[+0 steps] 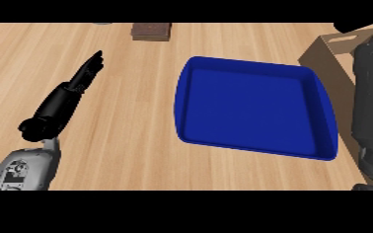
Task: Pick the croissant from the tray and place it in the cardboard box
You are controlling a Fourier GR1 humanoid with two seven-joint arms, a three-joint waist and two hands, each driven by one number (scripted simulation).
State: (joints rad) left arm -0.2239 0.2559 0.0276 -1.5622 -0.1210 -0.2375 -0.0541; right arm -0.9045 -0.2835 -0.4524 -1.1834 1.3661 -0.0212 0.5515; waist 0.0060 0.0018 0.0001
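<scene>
Croissant not visible; the shallow blue plastic tray [255, 111] shows only bare floor.
Brown cardboard box [329, 59] sits just right, dark right arm over it, hand unreadable. Left hand [87, 71] rests straight-fingered, holding nothing, on light wooden counter [116, 128].

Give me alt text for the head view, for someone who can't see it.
A blue tray with nothing visible in it lies on a wooden counter, with a cardboard box at its right. The robot's left hand rests open at the left, and a dark arm shape partly covers the box.
</scene>
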